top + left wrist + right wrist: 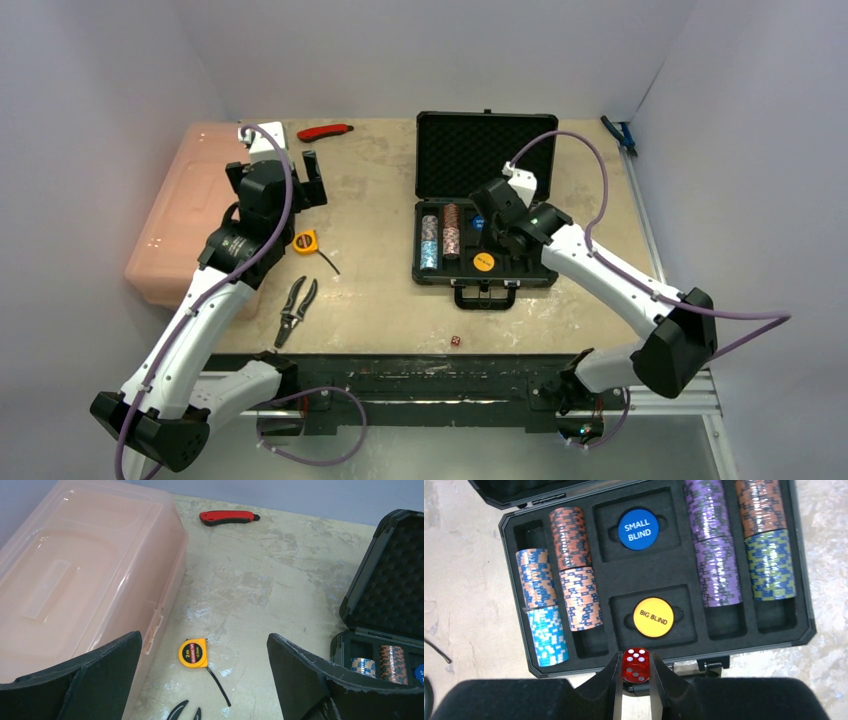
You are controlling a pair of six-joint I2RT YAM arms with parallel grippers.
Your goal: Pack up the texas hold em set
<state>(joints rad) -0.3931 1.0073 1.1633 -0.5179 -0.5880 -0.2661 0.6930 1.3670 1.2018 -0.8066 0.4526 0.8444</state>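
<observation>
Within the right hand (636, 661), red die (636, 666)

right gripper (487, 232) hovers over open briefcase (485, 150); one red die (455, 341) lies apart.

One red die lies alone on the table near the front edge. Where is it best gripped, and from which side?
Grip the die across two opposite side faces, coming straight down from above: it is a small cube flat on the table with nothing beside it. The open left pincer is free; the right pincer holds a second die.
</observation>
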